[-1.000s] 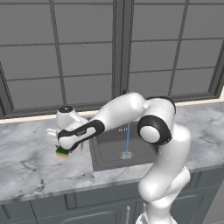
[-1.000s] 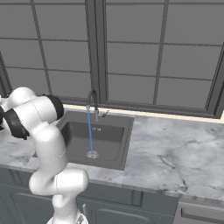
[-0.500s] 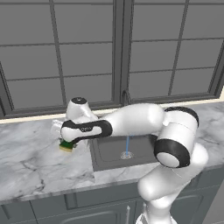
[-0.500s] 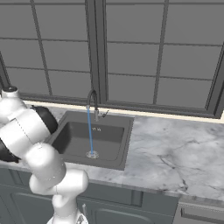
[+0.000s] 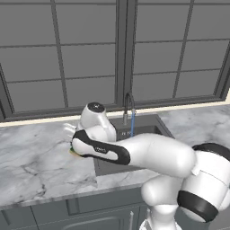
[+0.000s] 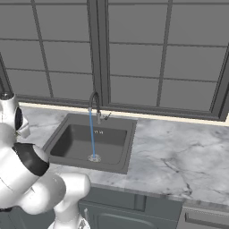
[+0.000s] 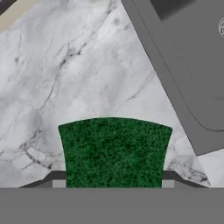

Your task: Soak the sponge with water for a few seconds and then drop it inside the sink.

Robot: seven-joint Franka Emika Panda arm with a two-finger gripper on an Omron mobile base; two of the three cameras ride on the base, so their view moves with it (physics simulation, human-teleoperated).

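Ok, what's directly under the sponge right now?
In the hand view, the sponge sits between the gripper fingertips over marble counter, with the sink off to one side. Its underside is covered, so contact with the counter can't be judged.

One sponge, green top. One sink, single basin, one round drain, one faucet. One water stream running from it. One marble tabletop, both sides of the sink. One robot arm. One window wall behind, many panes, not counted exactly.
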